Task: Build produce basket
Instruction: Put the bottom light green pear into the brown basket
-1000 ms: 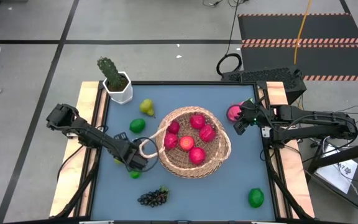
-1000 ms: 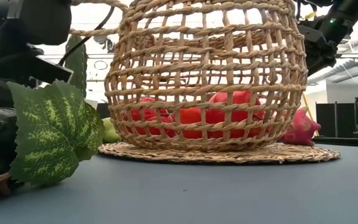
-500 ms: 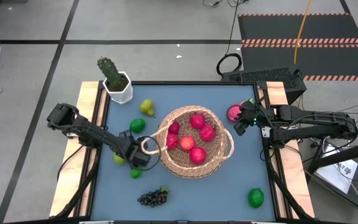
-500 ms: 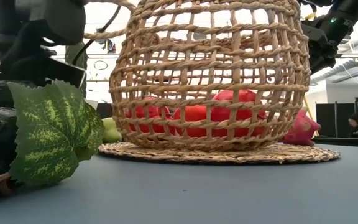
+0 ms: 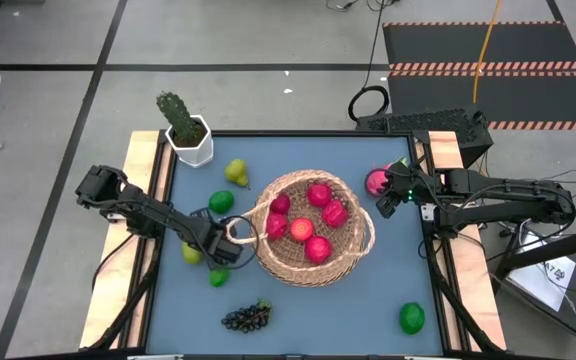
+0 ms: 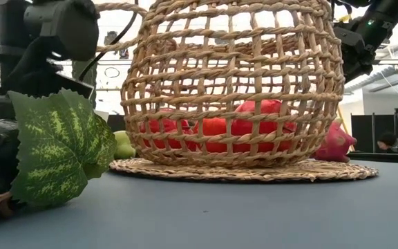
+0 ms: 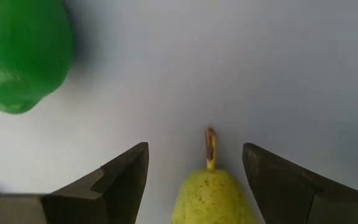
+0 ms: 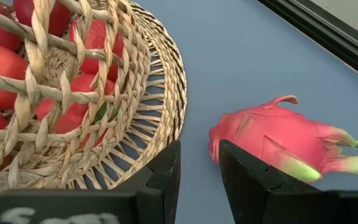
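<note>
The tan wicker basket (image 5: 313,228) stands mid-table with several red apples (image 5: 308,225) inside. My left gripper (image 5: 208,250) points down by the basket's left handle (image 5: 238,232), open. Its fingers (image 7: 123,174) stand on either side of a yellow-green pear (image 7: 213,199) on the table without touching it. A green lime (image 7: 17,50) lies close by. My right gripper (image 5: 383,200) hovers by the basket's right side over a pink dragon fruit (image 8: 278,140), its fingers a narrow gap apart with nothing between them.
Loose on the blue table: a second pear (image 5: 236,172), limes (image 5: 221,201) (image 5: 218,278) (image 5: 411,318) and a dark grape bunch (image 5: 246,317) with a big leaf (image 6: 61,145). A white pot with a cactus (image 5: 183,125) stands at the far left corner.
My left gripper has edged a little toward the table's far edge beside the basket's handle and stays open; the pear beside it now shows more fully in the high view. My right arm has kept still.
</note>
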You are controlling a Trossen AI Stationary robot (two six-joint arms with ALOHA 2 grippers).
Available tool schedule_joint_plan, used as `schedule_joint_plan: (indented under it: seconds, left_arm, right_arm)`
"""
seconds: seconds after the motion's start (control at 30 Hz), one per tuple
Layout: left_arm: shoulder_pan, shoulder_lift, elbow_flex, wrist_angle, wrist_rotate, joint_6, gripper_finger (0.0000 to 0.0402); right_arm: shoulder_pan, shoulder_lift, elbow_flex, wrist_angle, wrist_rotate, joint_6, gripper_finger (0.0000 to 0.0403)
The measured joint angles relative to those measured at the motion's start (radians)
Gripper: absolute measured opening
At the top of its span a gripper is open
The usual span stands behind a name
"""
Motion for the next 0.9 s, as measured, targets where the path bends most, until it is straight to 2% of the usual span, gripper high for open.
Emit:
schedule_joint_plan:
  seconds: [0.13, 0.33, 0.77, 0.9]
  left_arm:
    - [0.0, -0.003, -0.033, 0.049, 0.0, 0.014, 0.0246]
    - [-0.001, -0.003, -0.041, 0.058, 0.016, 0.026, 0.0189]
    - [0.0, 0.001, -0.046, 0.053, 0.014, 0.073, 0.0014]
    - [0.0, 0.001, -0.046, 0.053, 0.013, 0.075, 0.0014]
  right_arm:
    - [0.0, 0.0, 0.0, 0.0, 0.0, -0.003, 0.0103]
    - [0.0, 0.0, 0.0, 0.0, 0.0, -0.003, 0.0103]
    - [0.0, 0.0, 0.0, 0.0, 0.0, -0.003, 0.0103]
    - [0.0, 0.0, 0.0, 0.0, -0.002, -0.003, 0.0103]
